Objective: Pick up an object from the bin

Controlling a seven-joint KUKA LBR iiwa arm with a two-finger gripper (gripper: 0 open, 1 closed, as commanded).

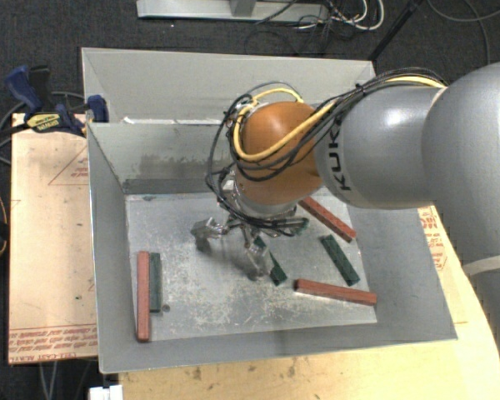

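My gripper (231, 247) hangs low over the middle of the bin floor, under the orange wrist cover. Its two grey fingers stand apart, one fingertip (204, 235) to the left and the other towards the front, with bare floor between them. It is open and holds nothing. A short dark green stick (276, 272) lies right beside the front finger, touching it or nearly so. A red stick (335, 292) lies flat a little to the right of that, near the front wall.
Another dark green stick (339, 259) lies at the right. A red stick (328, 219) runs partly under the arm. At the left a long red stick (142, 297) and a green stick (155, 282) lie side by side.
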